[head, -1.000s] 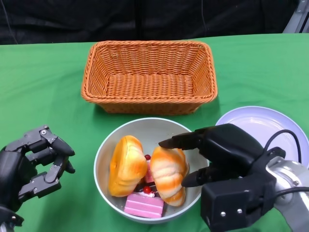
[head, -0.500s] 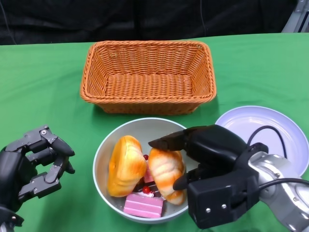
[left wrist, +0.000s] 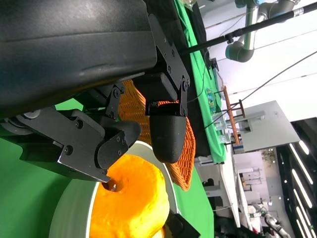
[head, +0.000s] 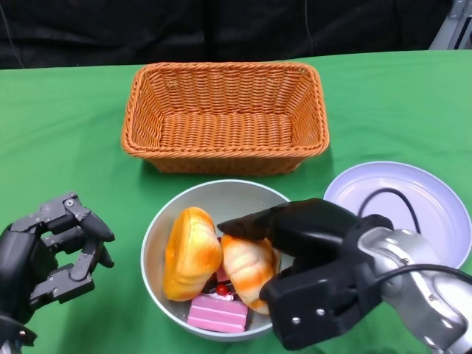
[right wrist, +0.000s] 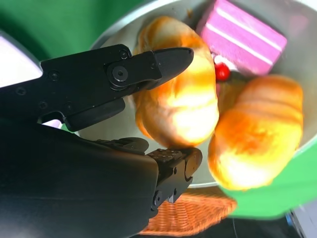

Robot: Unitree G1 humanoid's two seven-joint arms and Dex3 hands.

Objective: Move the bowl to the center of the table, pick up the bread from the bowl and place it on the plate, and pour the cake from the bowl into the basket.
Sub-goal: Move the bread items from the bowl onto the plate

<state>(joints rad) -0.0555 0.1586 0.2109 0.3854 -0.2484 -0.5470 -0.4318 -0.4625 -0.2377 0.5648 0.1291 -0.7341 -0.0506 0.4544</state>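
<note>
The bread-transfer step is in hand. The right hand is reaching into the round pale grey bowl, which is sitting just in front of the rectangular orange wicker basket. Its fingers are bracketing the striped golden bread roll from two sides; whether they are clamping it cannot be told. A second, rounder golden bread roll and a pink layered cake slice are lying in the same bowl. The left hand is hovering beside the bowl, fingers curled on nothing. The next move calls for a firm closure, a lift clear of the rim, and travel to the round lilac plate.
</note>
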